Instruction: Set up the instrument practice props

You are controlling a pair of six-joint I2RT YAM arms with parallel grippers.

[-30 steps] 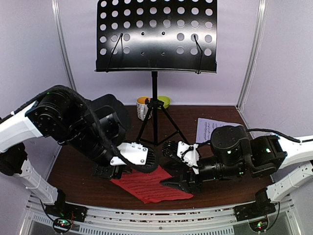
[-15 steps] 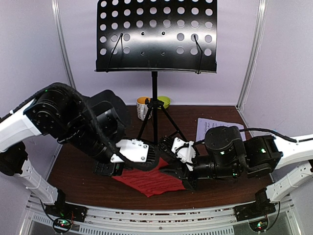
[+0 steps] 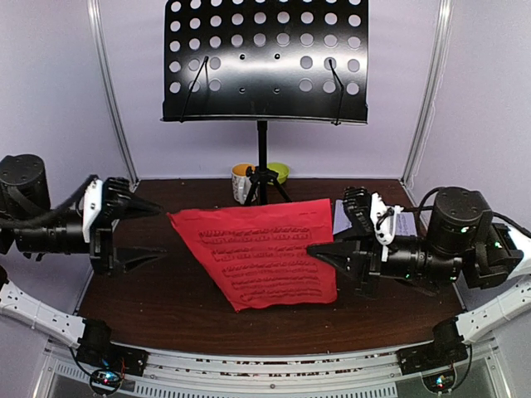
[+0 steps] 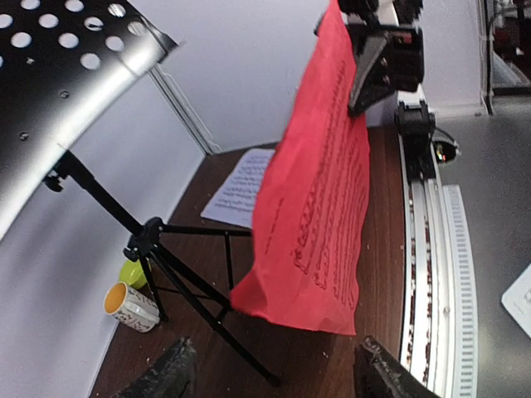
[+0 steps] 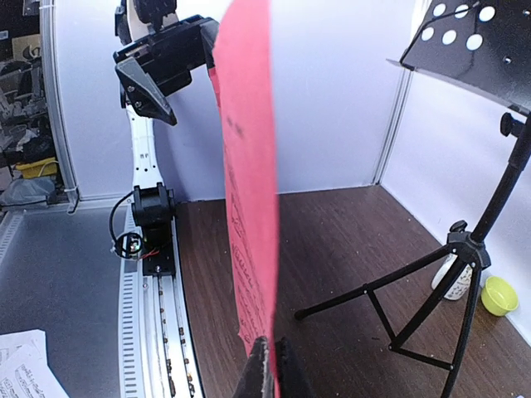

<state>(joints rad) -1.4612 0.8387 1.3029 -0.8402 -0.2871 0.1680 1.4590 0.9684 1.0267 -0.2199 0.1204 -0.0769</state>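
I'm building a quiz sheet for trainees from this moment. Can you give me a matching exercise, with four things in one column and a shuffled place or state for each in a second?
Things
1. red sheet
2. pale page
3. left fingers
4. music stand desk

Places or states
A. lying flat on the table
B. held up in the air, pinched at one edge by the right fingers
C. spread open, holding nothing
D. bare, no page on it

Pairs: 1-B, 2-A, 3-C, 4-D
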